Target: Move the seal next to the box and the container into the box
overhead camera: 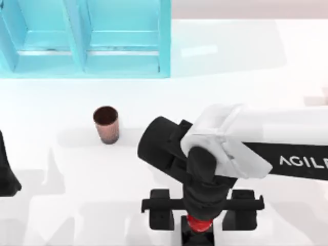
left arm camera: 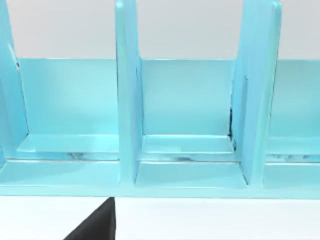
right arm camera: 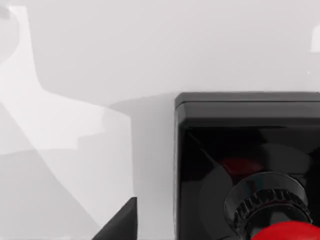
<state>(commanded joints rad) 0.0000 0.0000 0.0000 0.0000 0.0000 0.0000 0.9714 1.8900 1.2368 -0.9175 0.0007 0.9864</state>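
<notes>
My right claw over the seal.
Seal at the counter's six o'clock edge; I cannot tell my grip. Container stands toward nine o'clock, box at eleven; left arm parked.

Glossy white table, soft shadows

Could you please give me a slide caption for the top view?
Right claw poised over the seal; copper container stands apart, before the turquoise box.
</notes>
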